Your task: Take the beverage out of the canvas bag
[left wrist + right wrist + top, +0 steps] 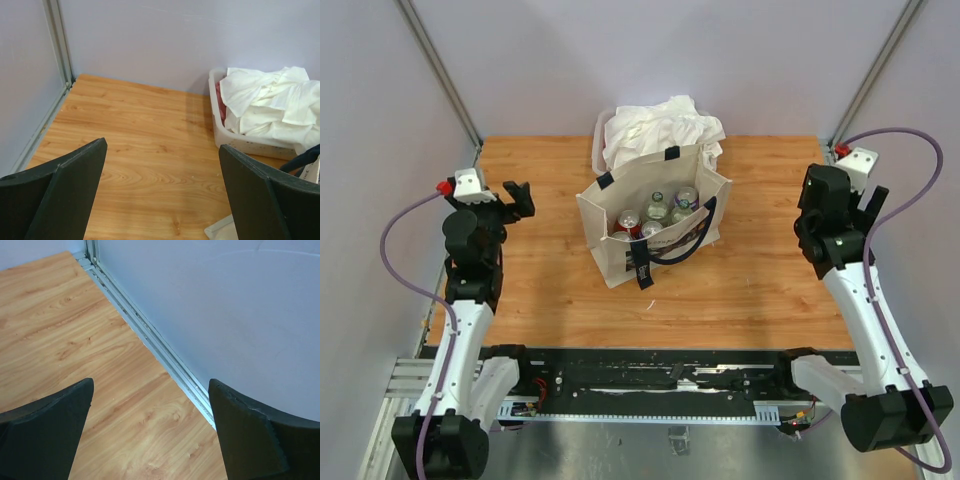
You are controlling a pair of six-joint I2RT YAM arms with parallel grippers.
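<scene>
Top external: one canvas bag point(617, 252) holds roughly six beverages point(629, 220).

One canvas bag point(598, 222) — about six beverages point(657, 206) — one tub point(250, 146).

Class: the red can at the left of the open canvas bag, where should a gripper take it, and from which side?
Probably take the red can by its upper end, from straight above. It stands upright with only its top showing, and the walls of the canvas bag and the neighbouring drinks block its sides.

Wooden table point(740, 290) enclosed by pale lavender walls point(650, 60)
</scene>
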